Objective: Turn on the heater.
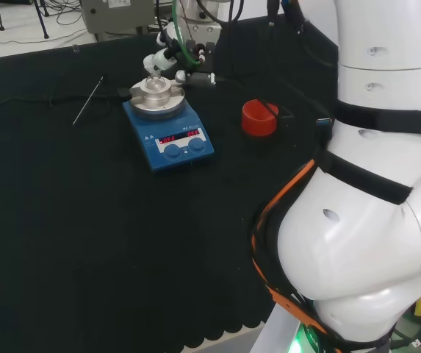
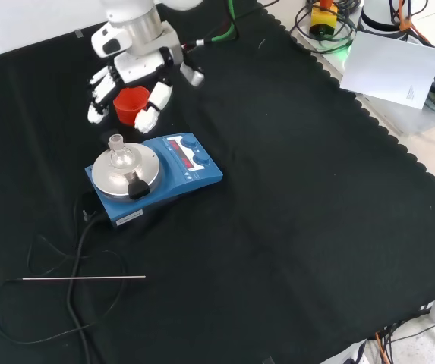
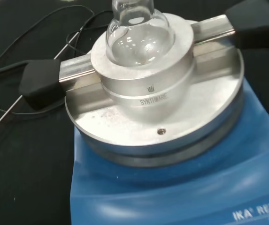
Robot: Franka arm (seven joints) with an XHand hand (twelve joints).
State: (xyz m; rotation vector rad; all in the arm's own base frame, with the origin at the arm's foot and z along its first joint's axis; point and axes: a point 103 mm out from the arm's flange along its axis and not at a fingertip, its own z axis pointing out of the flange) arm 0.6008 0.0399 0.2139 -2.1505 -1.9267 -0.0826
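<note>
The blue heater (image 2: 156,178) is seen on the black cloth (image 2: 293,227) in the front view, with red lit displays and two blue knobs (image 1: 184,146) on its sloped panel. On its round metal plate (image 3: 172,136) a metal block is set, and a clear round flask (image 3: 139,33) is seated in that block. The heater is placed just below the fingertips of the hand (image 2: 137,72) in the front view, apart from them. The fingers (image 2: 96,102) are held loosely spread and hanging down, and nothing is grasped by them. A red cup (image 2: 132,104) is seen between the fingers and thumb in the front view, behind the heater. A thin metal rod (image 2: 84,278) and a black cable (image 2: 73,303) are laid well apart from the fingers, nearer the camera.
</note>
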